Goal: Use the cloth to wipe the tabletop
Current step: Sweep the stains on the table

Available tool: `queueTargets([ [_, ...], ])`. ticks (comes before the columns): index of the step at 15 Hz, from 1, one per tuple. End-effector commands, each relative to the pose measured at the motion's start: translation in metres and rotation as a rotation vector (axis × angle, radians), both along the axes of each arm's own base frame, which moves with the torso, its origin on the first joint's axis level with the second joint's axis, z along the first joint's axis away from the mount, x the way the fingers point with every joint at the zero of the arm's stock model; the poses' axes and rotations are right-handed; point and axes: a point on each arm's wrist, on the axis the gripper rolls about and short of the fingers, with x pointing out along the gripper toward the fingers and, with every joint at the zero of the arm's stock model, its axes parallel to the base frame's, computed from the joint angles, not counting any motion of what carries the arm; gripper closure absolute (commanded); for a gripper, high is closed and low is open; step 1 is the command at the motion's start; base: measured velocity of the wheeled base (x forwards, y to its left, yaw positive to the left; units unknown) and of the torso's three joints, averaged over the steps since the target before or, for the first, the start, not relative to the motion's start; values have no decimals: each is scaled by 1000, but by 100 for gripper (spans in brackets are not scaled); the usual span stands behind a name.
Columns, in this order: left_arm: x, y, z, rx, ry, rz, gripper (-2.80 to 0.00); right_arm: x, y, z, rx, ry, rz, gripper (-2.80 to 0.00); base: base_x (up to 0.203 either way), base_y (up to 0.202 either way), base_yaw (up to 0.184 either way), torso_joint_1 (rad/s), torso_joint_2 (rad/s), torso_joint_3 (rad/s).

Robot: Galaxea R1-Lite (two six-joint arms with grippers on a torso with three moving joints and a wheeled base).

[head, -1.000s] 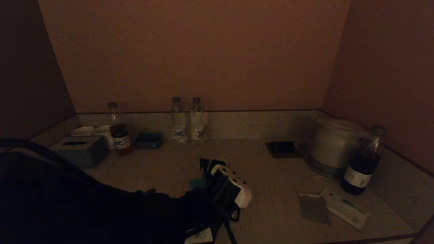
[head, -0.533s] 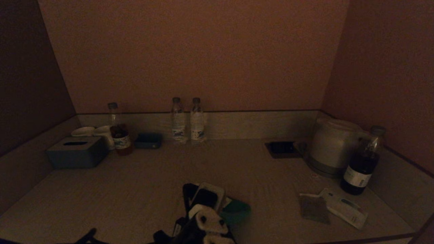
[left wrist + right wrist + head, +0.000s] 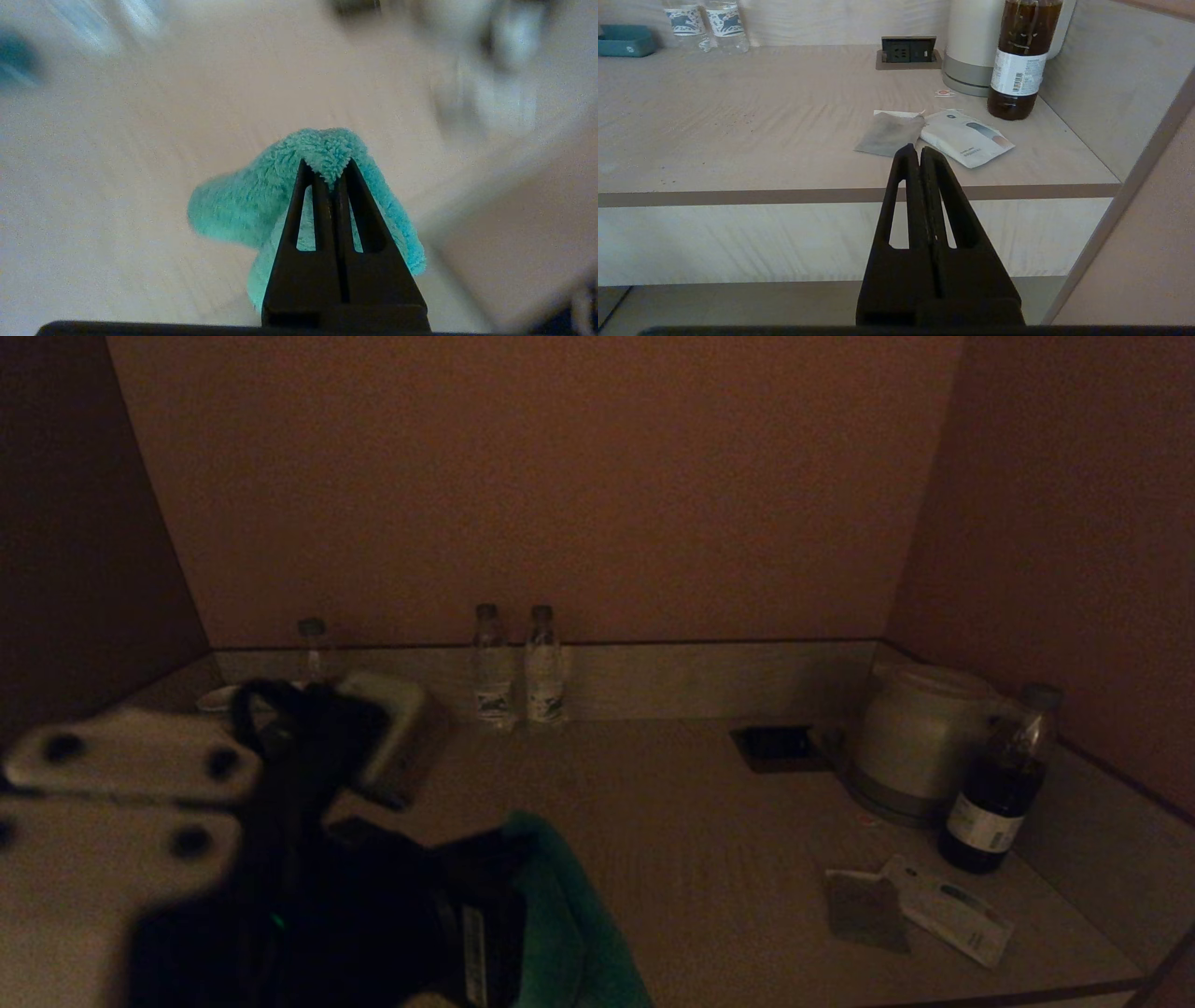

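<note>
Cloth (image 3: 243, 205): teal-green plush rag, soft and light, drapes limply. Pinched at a bunched fold near its middle; the rest hangs loose to either side. By judgement it will crumple rather than slide flat, so a hold on a gathered fold with the body pressed down suits wiping. Location: above the desk (image 3: 709, 840) near its front edge, left of centre; whether any of it touches the surface cannot be told.

Left pincer (image 3: 331, 175): jaws closed on the cloth's fold, pile squeezed out above the tips. In the head view it sits close to the camera at the front left.

Right pincer (image 3: 915, 154): jaws closed together, nothing in them; parked off the desk's front edge, toward the right.

Other items: grey sachet (image 3: 887, 135) and white packet (image 3: 966, 137) near the front right corner; dark bottle (image 3: 1020, 60) and white kettle (image 3: 920, 737) at the right; two water bottles (image 3: 513, 667) by the rear rim.
</note>
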Motion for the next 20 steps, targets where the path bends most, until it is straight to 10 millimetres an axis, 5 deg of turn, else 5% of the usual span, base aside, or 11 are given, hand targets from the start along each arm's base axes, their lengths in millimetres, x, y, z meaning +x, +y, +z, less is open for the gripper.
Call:
queueTargets([
  [1,22,19,28,-88,-69,89,0,0,0,0,0,0,1,0,0,0,0,0,0,0],
  [3,72,8,18,-59,-106,176,0,0,0,0,0,0,1,0,0,0,0,0,0,0],
  [6,181,-25,-47,75,-144,287,0,0,0,0,0,0,1,0,0,0,0,0,0,0],
  [9,272,-27,-88,106,-239,389,0,0,0,0,0,0,1,0,0,0,0,0,0,0],
  [12,333,-12,-121,135,-292,498,0,0,0,0,0,0,1,0,0,0,0,0,0,0],
  [15,363,8,-162,240,-270,586,0,0,0,0,0,0,1,0,0,0,0,0,0,0],
  [20,375,14,-208,335,-195,595,0,0,0,0,0,0,1,0,0,0,0,0,0,0],
])
